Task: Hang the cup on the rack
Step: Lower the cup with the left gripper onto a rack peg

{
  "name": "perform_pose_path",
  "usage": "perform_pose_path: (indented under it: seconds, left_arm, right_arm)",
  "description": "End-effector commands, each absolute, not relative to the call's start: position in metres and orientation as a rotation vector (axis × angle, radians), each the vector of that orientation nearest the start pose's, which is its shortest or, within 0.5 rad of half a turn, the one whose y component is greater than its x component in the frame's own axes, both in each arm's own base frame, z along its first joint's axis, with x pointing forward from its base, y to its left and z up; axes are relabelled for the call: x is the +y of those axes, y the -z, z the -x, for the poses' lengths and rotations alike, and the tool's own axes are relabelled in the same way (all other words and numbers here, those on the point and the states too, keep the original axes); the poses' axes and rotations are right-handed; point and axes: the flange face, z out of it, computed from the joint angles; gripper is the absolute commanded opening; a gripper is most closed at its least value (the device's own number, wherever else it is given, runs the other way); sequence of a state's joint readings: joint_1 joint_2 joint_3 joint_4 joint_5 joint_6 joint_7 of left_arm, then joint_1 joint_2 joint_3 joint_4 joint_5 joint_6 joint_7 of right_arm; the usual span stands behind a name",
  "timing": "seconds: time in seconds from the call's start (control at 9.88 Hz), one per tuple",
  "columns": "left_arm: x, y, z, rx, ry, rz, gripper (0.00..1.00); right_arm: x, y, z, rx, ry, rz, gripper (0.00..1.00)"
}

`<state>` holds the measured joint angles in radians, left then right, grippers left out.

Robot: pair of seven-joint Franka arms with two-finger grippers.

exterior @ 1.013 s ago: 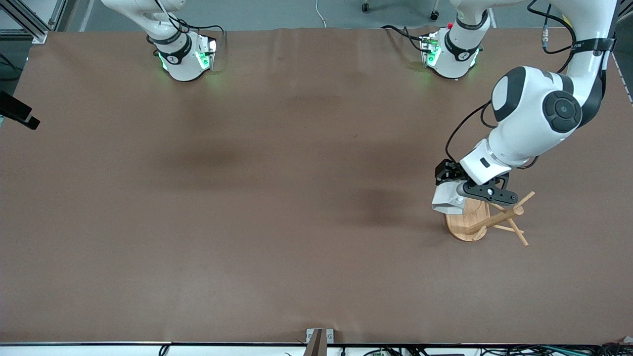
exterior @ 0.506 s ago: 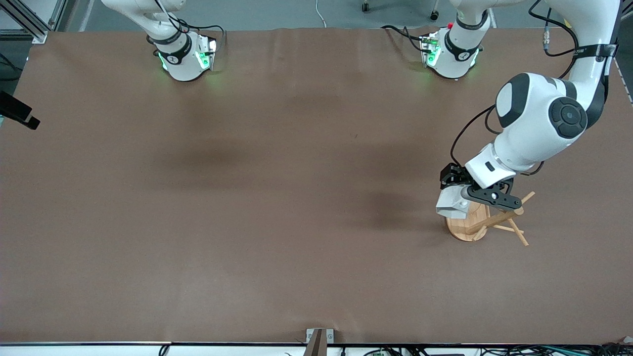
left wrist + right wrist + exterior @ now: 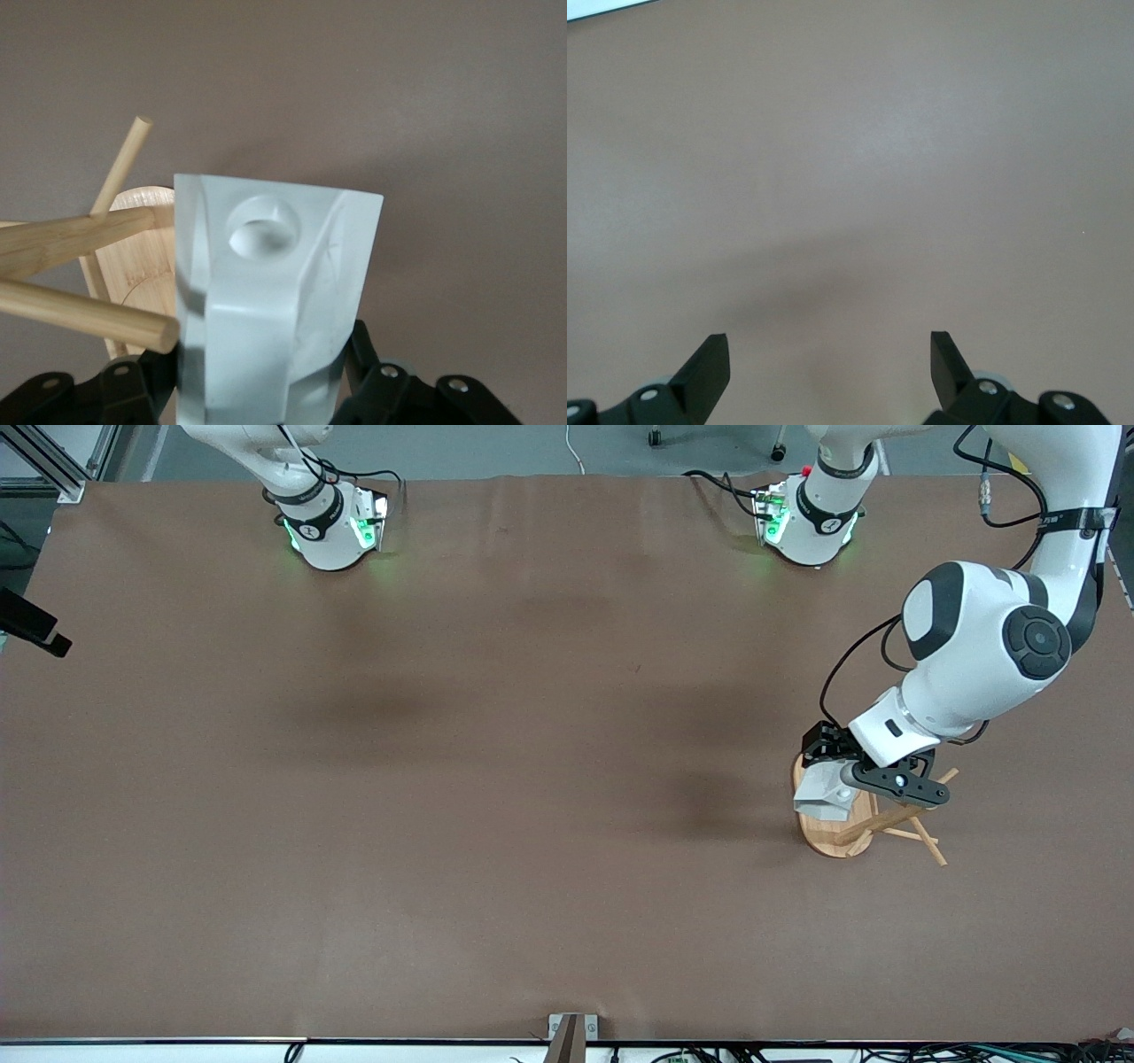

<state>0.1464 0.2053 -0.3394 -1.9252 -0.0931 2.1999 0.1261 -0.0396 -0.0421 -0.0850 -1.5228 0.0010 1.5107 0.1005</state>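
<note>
- White cup [image 3: 826, 795] clamped in left gripper [image 3: 837, 784], held over rack [image 3: 828, 837] base, at left arm's end of table [image 3: 496, 779].
- Seen from left wrist: cup [image 3: 270, 292] pinched between black fingers [image 3: 142, 381]; tab hole [image 3: 263, 226] facing outward, not yet on any peg.
- Nearest peg [image 3: 84, 312] tip just beside cup wall, off to one side of hole.
- Risks, judged: hole and peg misaligned, so wall strikes peg tip; light rack tipped or shoved; cup twisted in grip; early release dropping cup onto base.
- Right gripper [image 3: 828, 354] waiting, fingers spread wide, nothing between, bare table beneath.
</note>
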Motion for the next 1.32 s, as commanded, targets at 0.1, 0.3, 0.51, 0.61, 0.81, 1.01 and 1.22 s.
perform_pose_path:
  seconds: [0.1,0.3,0.51,0.61,0.81,1.01,1.22]
  left_arm:
    - [-0.100,-0.382,-0.600,0.414,0.106,3.285,0.01]
    - [-0.096,-0.379,-0.600,0.399,0.098,3.289,0.01]
    - [-0.089,-0.375,-0.602,0.380,0.087,3.294,0.04]
    - [-0.088,-0.374,-0.602,0.375,0.085,3.295,0.04]
    - [-0.082,-0.370,-0.604,0.359,0.077,3.299,0.24]
    - [-0.075,-0.374,-0.608,0.341,0.096,3.301,0.63]
    - [-0.075,-0.375,-0.608,0.341,0.099,3.301,1.00]
  right_arm:
    - [-0.067,-0.667,-0.529,0.335,0.031,3.114,1.00]
    - [-0.067,-0.667,-0.529,0.344,0.024,3.113,1.00]
    - [-0.067,-0.666,-0.529,0.351,0.022,3.112,1.00]
    - [-0.066,-0.665,-0.529,0.370,0.017,3.108,1.00]
    - [-0.060,-0.665,-0.529,0.399,0.014,3.105,1.00]
    - [-0.061,-0.665,-0.528,0.403,0.004,3.104,1.00]
    - [-0.061,-0.665,-0.528,0.401,0.004,3.105,1.00]
